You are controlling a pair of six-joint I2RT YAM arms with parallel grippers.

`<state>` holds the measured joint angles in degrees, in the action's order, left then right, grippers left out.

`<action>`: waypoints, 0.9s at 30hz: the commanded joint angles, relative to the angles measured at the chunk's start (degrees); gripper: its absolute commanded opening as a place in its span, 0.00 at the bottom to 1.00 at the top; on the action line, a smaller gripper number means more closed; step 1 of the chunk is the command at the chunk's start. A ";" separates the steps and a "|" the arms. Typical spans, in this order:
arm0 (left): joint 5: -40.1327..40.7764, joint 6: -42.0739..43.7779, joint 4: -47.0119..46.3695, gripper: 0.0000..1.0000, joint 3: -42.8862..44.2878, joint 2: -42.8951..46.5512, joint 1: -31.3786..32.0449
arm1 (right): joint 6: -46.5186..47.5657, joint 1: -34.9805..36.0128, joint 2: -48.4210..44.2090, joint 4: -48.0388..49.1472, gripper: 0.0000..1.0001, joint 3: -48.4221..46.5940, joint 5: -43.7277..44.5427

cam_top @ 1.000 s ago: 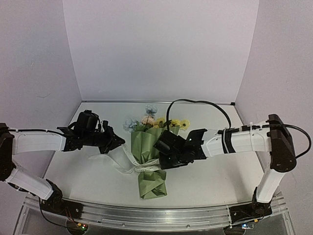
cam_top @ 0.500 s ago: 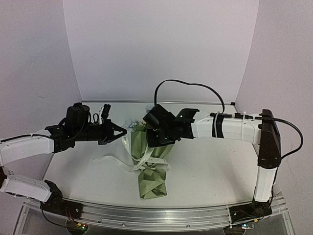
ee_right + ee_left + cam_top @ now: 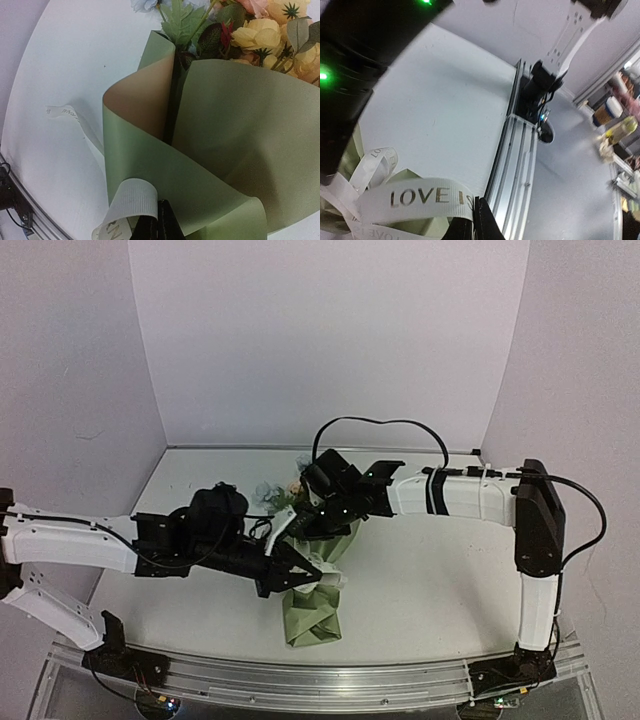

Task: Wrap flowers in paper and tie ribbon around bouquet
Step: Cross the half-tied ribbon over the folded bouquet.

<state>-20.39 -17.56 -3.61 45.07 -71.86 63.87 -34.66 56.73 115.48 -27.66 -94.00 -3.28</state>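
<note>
Where legible, ribbon (image 3: 380, 206) lettering: "LOVE".

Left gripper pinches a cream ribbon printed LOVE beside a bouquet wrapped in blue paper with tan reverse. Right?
No: the wrapping paper is olive-green, not blue, as the right wrist view shows. The left gripper does pinch the cream LOVE-printed ribbon.

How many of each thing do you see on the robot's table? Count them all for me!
Grippers: 2, the left gripper and the right gripper
Sheets of paper: 1, green outside and tan inside
Pieces of ribbon: 1, cream with "LOVE" printed on it
Bunches of flowers: 1
Total: 5
</note>
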 commanded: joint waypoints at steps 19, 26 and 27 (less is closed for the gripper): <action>31.51 15.05 13.74 0.42 20.18 -20.34 9.26 | 2.27 -0.95 -1.01 2.91 0.00 -0.14 -6.96; 24.38 6.19 2.28 0.55 10.50 -9.42 6.66 | 2.34 -1.00 -1.72 2.83 0.00 0.52 -6.49; 24.02 3.68 0.22 0.55 8.01 -6.62 5.26 | 2.34 -1.01 -1.80 2.84 0.00 0.51 -6.52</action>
<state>6.74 -4.95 7.88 59.28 -88.20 72.10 -32.75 55.79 115.48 -26.14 -93.78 -9.98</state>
